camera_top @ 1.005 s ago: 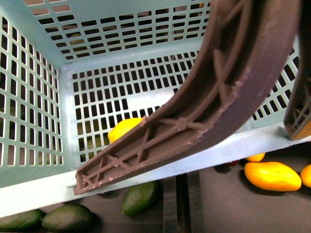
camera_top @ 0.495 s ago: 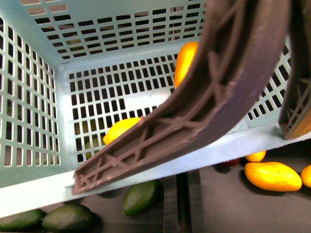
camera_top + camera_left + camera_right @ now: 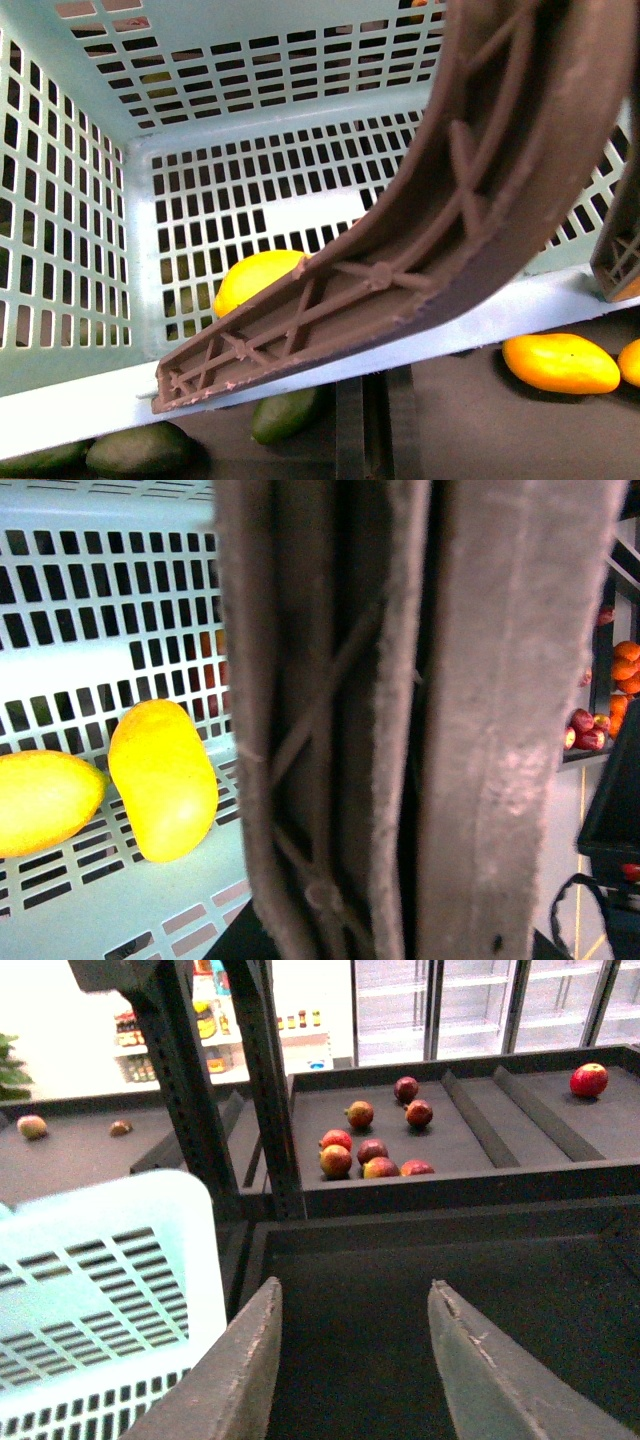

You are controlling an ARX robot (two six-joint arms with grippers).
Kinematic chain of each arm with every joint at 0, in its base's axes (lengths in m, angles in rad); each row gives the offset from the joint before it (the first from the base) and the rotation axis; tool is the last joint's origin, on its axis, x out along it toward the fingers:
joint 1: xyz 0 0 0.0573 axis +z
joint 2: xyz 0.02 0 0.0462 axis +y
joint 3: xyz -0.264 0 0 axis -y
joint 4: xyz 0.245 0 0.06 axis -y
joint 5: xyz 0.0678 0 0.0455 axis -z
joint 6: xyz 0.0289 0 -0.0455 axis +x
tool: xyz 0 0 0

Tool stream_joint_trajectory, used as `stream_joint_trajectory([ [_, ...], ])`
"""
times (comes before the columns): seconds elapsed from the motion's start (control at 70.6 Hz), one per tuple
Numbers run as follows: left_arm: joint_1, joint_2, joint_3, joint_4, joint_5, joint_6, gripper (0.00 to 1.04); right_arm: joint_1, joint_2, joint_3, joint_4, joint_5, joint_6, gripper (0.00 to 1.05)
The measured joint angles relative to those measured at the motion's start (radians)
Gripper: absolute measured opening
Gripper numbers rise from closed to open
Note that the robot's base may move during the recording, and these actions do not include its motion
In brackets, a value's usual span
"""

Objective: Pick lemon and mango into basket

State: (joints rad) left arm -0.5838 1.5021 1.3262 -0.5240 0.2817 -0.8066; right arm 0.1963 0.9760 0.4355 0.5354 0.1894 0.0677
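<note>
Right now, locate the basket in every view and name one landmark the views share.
Front view: basket fills most of the frame, handle crossing it.
Left wrist view: basket wall shows behind the handle.
Right wrist view: basket corner beside the open right end effector.
Shared landmark: the turquoise slotted lattice.

The light turquoise lattice basket (image 3: 70,395) fills the front view, tilted, with its brownish-purple ribbed handle (image 3: 470,200) sweeping from 7 to 1 o'clock. Inside it, the smooth, pale-yellow lemon (image 3: 255,280) lies toward 8 o'clock, partly behind the handle. The longer, orange-yellow mango (image 3: 163,780) lies right against the lemon.
</note>
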Motion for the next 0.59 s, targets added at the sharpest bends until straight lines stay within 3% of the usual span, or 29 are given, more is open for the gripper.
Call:
stream_joint_trajectory([
  [0.241, 0.000, 0.000, 0.000, 0.000, -0.016, 0.004, 0.16, -0.063, -0.124, -0.161, 0.034, -0.060, -0.053, 0.02],
  [0.481, 0.000, 0.000, 0.000, 0.000, -0.010, 0.002, 0.16, -0.106, -0.237, -0.266, 0.028, -0.105, -0.060, 0.02],
  [0.595, 0.000, 0.000, 0.000, 0.000, -0.008, 0.002, 0.16, -0.182, -0.297, -0.304, 0.005, -0.179, -0.061, 0.02],
])
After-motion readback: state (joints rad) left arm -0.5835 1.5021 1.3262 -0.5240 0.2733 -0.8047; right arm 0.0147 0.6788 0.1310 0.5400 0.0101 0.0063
